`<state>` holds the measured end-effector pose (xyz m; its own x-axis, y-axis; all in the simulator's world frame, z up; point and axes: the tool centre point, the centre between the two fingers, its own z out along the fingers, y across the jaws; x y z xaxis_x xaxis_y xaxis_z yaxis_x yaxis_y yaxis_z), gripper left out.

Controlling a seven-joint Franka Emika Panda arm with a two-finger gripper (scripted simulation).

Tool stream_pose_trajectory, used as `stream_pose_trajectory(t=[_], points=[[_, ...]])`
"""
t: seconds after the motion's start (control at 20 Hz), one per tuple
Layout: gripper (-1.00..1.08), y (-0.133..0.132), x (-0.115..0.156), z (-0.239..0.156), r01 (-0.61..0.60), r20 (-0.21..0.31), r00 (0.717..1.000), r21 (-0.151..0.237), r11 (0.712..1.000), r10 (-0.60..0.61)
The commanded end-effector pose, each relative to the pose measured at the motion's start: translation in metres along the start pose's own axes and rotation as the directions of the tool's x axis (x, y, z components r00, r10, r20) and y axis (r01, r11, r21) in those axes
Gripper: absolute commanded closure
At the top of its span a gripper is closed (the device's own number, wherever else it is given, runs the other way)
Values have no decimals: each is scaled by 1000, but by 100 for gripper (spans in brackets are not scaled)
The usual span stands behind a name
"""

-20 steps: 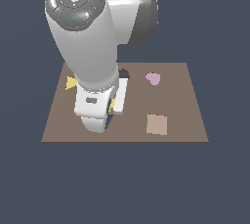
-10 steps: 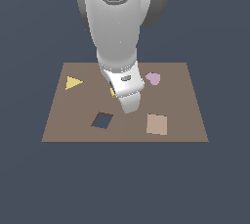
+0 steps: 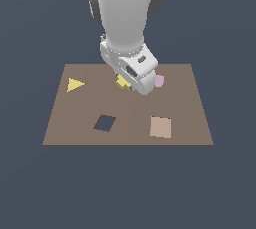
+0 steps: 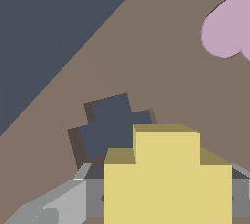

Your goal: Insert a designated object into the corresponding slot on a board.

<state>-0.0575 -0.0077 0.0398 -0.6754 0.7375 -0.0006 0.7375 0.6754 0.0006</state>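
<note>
Gripper: closed on the yellow block, one grey finger pressed to each side of it. It hangs low over the far half of the board, carrying the block and touching nothing else that shows.

Block: yellow, stepped, cross-shaped; held upright in the gripper, above the board surface, not yet in any hole. In the exterior view most of it shows just left of the gripper.

Slot: dark cross-shaped cut-out, just ahead of the block in the wrist view and partly covered by it. Block and slot are near but not lined up; the slot's arms look turned a little against the block's edges.

Risk, as judged: lowering from here would set the block's lobes on the slot's rim, so it would jam or tip in the grip. Cause: the remaining sideways offset and the small twist between the two outlines. A late release could leave the block lying half in, half out.

Other items on the board:
- Pink piece: just beside the gripper, on the exterior view's right; could be nudged by a wide correction.
- Yellow triangle: well off to the exterior view's left.
- Square hole: nearer the camera than the gripper.
- Tan square: nearer the camera, to the exterior view's right.
</note>
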Motion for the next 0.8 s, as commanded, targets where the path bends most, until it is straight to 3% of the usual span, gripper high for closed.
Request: stream_pose_trajectory(t=[0.0, 0.35, 0.75], points=[[108, -6, 6, 0, 70, 1, 998, 0, 998, -70], [108, -20, 14, -1, 197, 0, 980, 0, 980, -197], [108, -26, 17, -1, 250, 1, 968, 0, 968, -250]])
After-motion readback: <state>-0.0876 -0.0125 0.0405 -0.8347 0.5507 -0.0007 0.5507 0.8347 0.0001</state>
